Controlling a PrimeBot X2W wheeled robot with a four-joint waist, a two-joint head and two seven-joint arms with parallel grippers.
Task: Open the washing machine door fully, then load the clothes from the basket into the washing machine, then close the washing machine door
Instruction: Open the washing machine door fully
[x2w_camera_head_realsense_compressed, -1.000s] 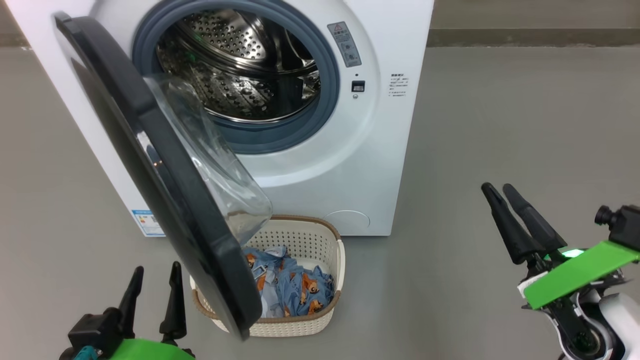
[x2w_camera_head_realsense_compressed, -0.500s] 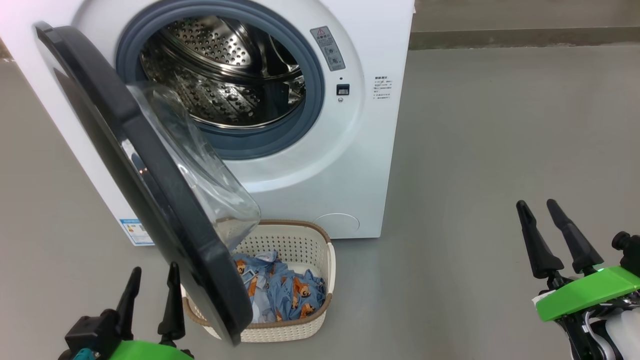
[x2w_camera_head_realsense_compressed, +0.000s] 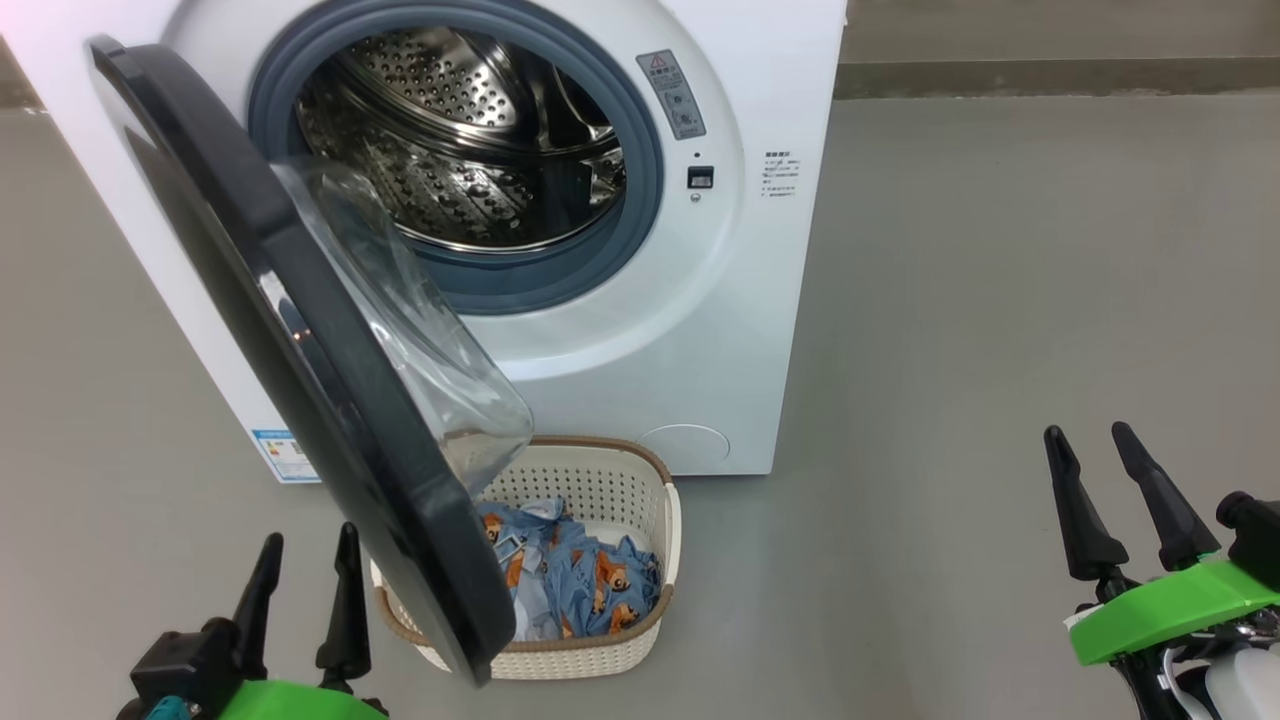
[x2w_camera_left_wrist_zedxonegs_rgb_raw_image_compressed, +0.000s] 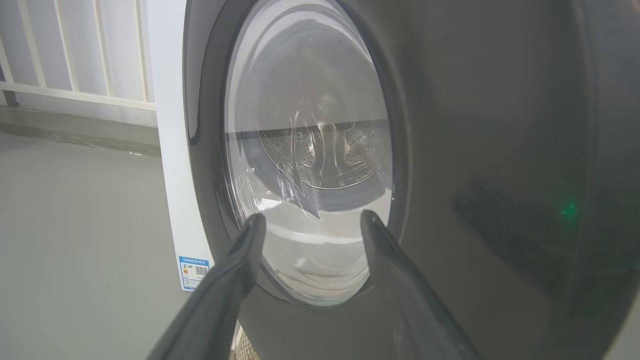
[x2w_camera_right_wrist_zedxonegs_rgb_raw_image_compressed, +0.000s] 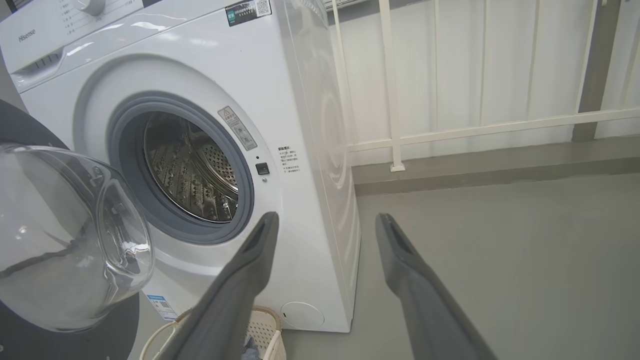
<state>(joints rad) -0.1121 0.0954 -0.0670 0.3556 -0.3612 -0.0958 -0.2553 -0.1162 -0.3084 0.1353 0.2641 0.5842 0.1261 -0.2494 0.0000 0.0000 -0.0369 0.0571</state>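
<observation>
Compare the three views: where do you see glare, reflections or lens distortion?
Head view: soft, even light, everything sharp, pale glare on the door's glass bowl. Left wrist view: the glossy door mirrors a green glint; the bowl warps the drum seen through it. Right wrist view: the wide lens bows the washer's edges.

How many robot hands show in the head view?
2. The left hand sits at the lower left, beside the open washing machine door; the right hand at the lower right, over the floor. Both are open and empty.
</observation>
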